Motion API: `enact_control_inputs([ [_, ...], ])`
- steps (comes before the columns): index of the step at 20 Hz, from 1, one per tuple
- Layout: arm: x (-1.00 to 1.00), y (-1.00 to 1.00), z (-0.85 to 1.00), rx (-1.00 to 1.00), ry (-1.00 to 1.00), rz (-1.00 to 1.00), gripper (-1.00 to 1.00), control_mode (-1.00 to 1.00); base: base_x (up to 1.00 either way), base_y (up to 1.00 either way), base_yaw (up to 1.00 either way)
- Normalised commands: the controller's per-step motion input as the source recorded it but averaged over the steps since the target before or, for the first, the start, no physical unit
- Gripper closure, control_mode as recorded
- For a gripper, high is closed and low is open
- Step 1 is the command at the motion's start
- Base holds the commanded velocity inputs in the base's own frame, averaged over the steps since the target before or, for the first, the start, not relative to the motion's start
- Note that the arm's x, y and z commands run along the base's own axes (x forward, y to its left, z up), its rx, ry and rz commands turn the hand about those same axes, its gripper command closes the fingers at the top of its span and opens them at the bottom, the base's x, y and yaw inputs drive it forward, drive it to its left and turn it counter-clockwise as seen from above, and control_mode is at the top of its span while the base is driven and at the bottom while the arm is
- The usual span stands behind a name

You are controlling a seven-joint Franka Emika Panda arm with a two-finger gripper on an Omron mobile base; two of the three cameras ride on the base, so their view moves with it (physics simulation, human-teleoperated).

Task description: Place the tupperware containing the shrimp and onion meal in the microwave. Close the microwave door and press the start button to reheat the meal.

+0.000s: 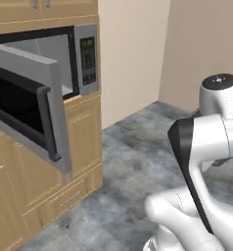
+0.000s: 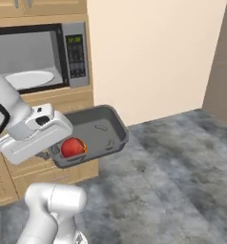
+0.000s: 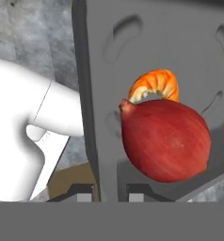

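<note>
Standing open in the wood cabinets, the microwave (image 2: 39,55) showed its white plate, its door (image 1: 28,105) swung out toward the arm. The tub (image 2: 94,133) hung in the air below and in front of the opening, its rim pinched narrowly in the gripper (image 3: 111,190). Inside it, 1 red onion (image 3: 165,141) touched 1 orange shrimp (image 3: 155,86). Judged from there, a one-sided grip could tilt the tub and roll the food out, or the door could catch it.

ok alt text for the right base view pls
A white robot arm's pincer holds a grey tupperware with a red onion inside, below an open microwave whose white turntable plate shows.
</note>
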Motion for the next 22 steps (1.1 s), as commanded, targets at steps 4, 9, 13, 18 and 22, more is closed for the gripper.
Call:
enact_control_inputs([
  [4,0.00,0.00,0.00,0.00,0.00,0.00,1.00,1.00,0.56,-0.32,-0.61],
  [9,0.00,0.00,0.00,0.00,0.00,0.00,1.00,1.00,0.95,-0.34,-0.31],
  [13,0.00,0.00,0.00,0.00,0.00,0.00,1.00,1.00,1.00,-0.21,0.05],
  [18,0.00,0.00,0.00,0.00,0.00,0.00,1.00,1.00,1.00,-0.14,0.47],
  [22,0.00,0.00,0.00,0.00,0.00,0.00,1.00,1.00,0.95,-0.15,0.73],
])
